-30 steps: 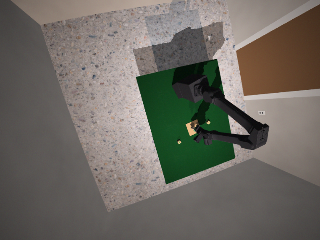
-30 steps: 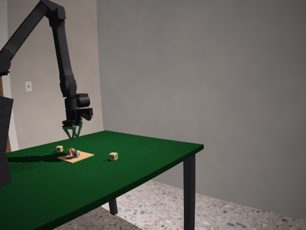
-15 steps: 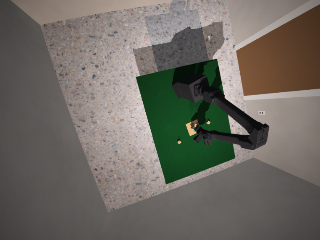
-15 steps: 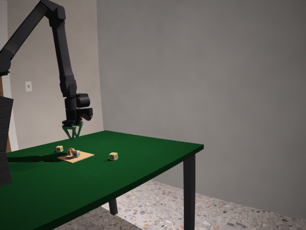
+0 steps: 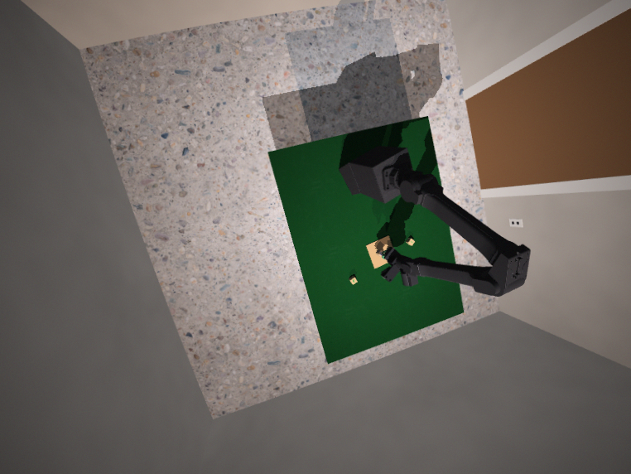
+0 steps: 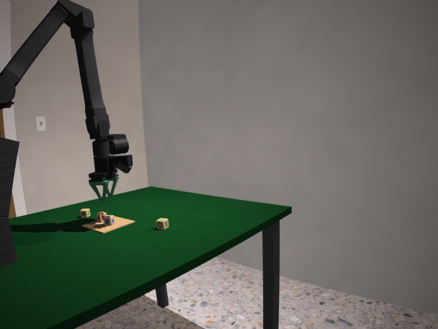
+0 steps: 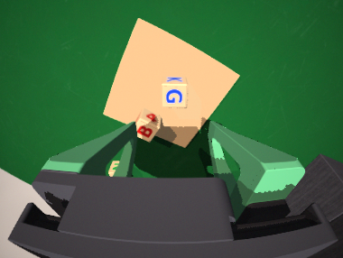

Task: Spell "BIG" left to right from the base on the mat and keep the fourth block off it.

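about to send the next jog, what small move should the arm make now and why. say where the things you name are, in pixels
Probably a slight shift to centre the open gripper [image 6: 106, 200] [image 7: 172, 127] over the red-lettered wooden cube [image 7: 147, 125]: in the wrist view it sits against one finger's side, with nothing between the fingertips.
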